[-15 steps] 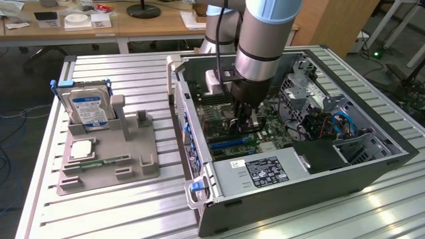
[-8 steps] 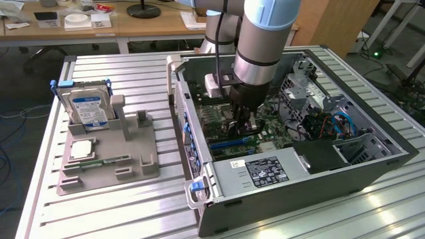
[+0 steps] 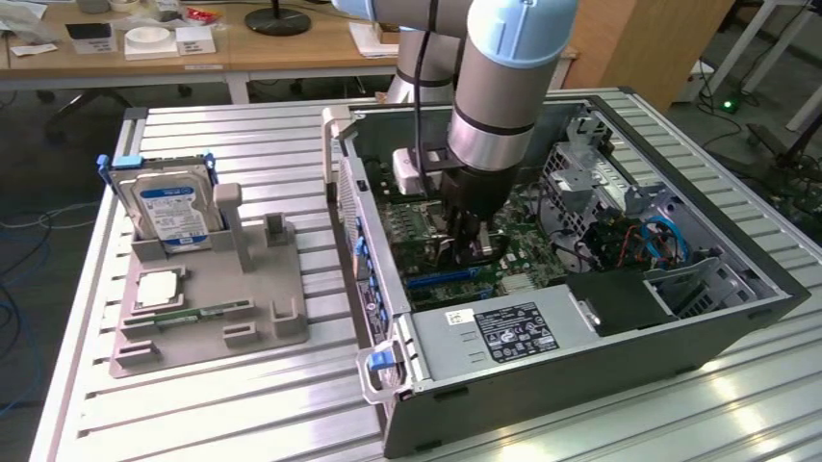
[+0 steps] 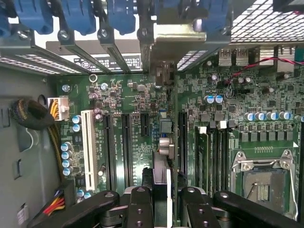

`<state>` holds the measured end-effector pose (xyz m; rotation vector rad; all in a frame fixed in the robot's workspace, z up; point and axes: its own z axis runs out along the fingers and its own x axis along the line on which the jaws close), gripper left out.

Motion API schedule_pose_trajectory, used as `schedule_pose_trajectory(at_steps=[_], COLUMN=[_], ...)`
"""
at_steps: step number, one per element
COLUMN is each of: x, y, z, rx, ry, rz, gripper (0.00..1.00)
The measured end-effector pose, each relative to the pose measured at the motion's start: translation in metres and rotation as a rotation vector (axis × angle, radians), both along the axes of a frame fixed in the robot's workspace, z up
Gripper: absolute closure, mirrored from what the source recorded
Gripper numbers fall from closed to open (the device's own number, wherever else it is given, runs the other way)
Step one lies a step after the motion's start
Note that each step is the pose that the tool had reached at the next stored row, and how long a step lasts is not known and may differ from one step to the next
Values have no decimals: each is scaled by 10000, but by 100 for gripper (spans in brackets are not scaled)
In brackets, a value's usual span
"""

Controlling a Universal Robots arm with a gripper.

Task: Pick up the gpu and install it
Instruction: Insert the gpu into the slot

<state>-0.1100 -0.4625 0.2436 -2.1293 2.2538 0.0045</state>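
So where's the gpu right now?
The gpu stands edge-on in the gripper, inside the computer case, over the motherboard's expansion slots.

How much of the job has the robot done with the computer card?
Done: the gpu is picked up. In hand: the gripper grips it edge-on inside the computer case, right above the motherboard slots, its metal bracket by the case's back wall. Left: seating it; I cannot tell whether it is in a slot yet.
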Motion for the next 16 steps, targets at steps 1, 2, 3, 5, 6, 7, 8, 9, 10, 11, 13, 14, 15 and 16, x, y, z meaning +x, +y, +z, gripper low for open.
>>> schedule_pose_trajectory(at_steps=[1,2,3,5,6,7,8,9,10,11,13,14,15,16], x=[0,-1,-4,-13,-14,-15,-15,-15,-15,-15,-15,-14,-10,1], y=[0,0,0,0,0,0,0,0,0,0,0,-1,-2,-2], z=[-8,-16,-30,-51,-60,-69,-79,-83,-83,-82,-84,-84,-84,-84], rx=[0,-1,-1,0,0,0,1,0,6,15,43,49,51,52], ry=[12,23,34,59,75,87,95,97,98,98,96,96,97,96], rz=[0,-1,-1,0,2,1,-1,-1,-1,0,0,0,2,2], gripper=[72,72,72,72,72,72,72,72,72,72,72,72,72,72])
